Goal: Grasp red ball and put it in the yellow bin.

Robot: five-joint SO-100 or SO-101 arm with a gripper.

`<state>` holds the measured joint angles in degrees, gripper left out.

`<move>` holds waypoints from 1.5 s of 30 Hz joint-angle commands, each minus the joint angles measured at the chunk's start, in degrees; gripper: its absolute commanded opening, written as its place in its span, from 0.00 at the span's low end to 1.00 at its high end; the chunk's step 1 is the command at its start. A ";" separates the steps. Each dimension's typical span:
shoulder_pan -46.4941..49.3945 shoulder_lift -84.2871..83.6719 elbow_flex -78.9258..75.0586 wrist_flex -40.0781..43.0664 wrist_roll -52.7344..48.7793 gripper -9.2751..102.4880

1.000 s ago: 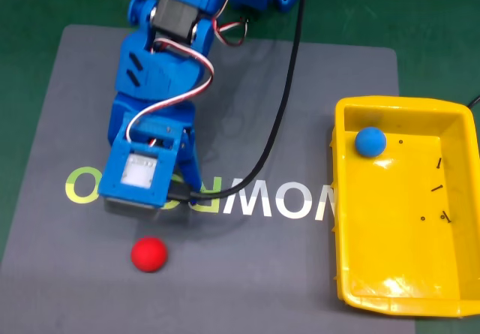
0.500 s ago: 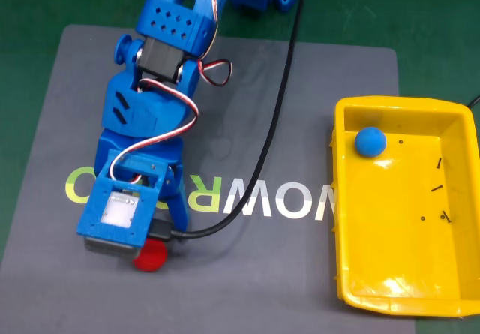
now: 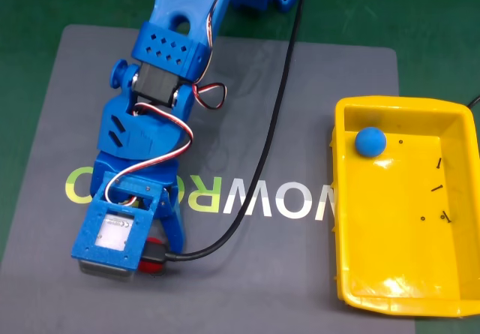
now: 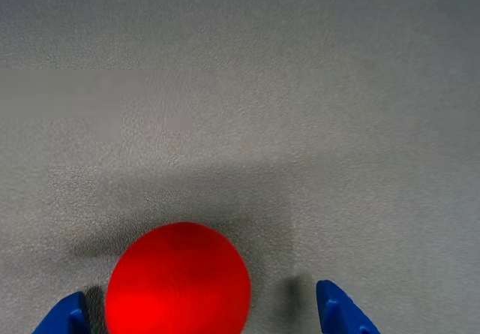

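Note:
The red ball (image 4: 178,278) lies on the grey mat between my gripper's (image 4: 206,315) two blue fingertips (image 4: 341,313), close to the left one and apart from the right one. The gripper is open and shows no hold on the ball. In the fixed view my blue wrist housing (image 3: 112,233) sits over the red ball (image 3: 157,245), leaving just a red sliver showing beside the black cable plug. The yellow bin (image 3: 339,199) stands at the right of the mat, far from the gripper.
A blue ball (image 3: 370,141) rests in the bin's upper left corner, with a few small dark specks on the bin floor. A black cable (image 3: 262,161) runs across the grey mat (image 3: 315,86) and its printed letters. Green table surrounds the mat.
My arm has stretched toward the mat's lower left, and the wrist housing now covers the red ball, which lay in plain view a second ago. The ball and bin have stayed put.

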<state>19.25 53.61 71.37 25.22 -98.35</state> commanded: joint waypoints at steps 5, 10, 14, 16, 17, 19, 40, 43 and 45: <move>-1.85 -0.26 -4.57 -0.44 1.67 0.39; -2.64 -1.41 -5.80 -0.44 3.08 0.37; -2.90 -1.76 -6.77 -0.62 3.96 0.28; -2.99 -1.93 -6.77 -0.70 4.04 0.17; -3.08 -1.93 -6.77 -0.53 4.04 0.13; -3.08 -1.93 -6.77 -0.44 4.31 0.08; -14.50 23.64 2.81 -0.44 9.40 0.09; -19.60 31.90 9.93 -0.35 9.76 0.08; -23.20 36.83 14.59 -0.35 9.76 0.08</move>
<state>-0.18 80.33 82.71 25.22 -89.03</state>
